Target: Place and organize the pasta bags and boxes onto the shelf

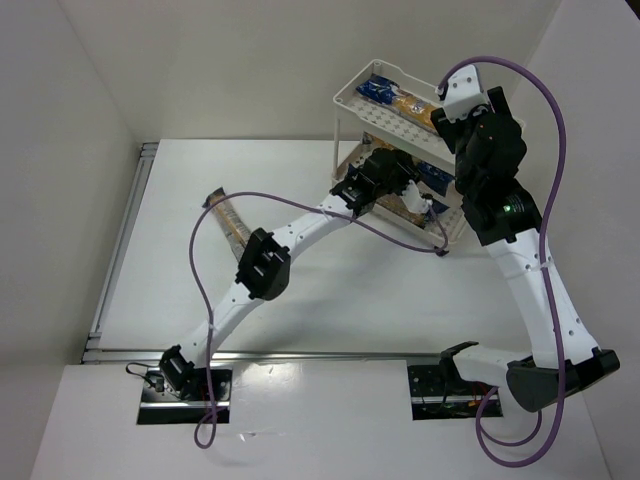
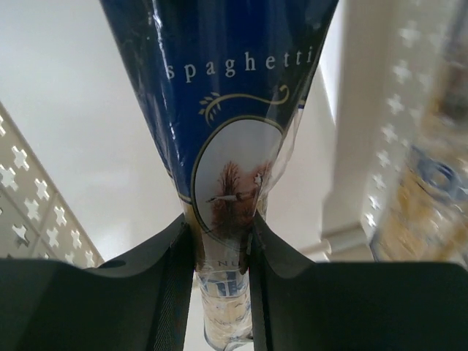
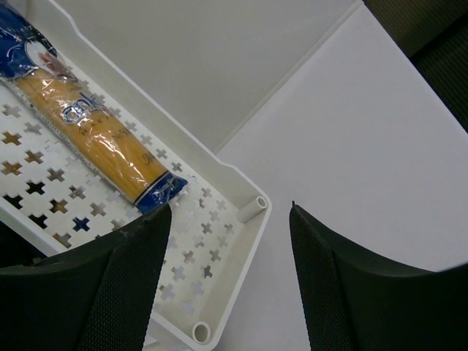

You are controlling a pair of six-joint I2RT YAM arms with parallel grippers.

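Observation:
The cream-white shelf (image 1: 352, 98) stands at the back of the table. One pasta packet (image 1: 400, 101) lies on its top tray and also shows in the right wrist view (image 3: 88, 131). My left gripper (image 1: 392, 180) reaches into the lower tier and is shut on a blue spaghetti packet (image 2: 230, 175), pinched between the fingers (image 2: 172, 285) by its picture window. Another packet (image 2: 428, 194) shows blurred on the lower tray at the right. One more packet (image 1: 228, 220) lies on the table at the left. My right gripper (image 3: 230, 219) is open and empty above the top tray's corner (image 3: 245, 238).
White walls close in the table at the back and on both sides. An aluminium rail (image 1: 120, 250) runs along the table's left edge. Purple cables (image 1: 545, 110) loop from both arms. The shelf's perforated side (image 2: 29, 212) is close to my left gripper.

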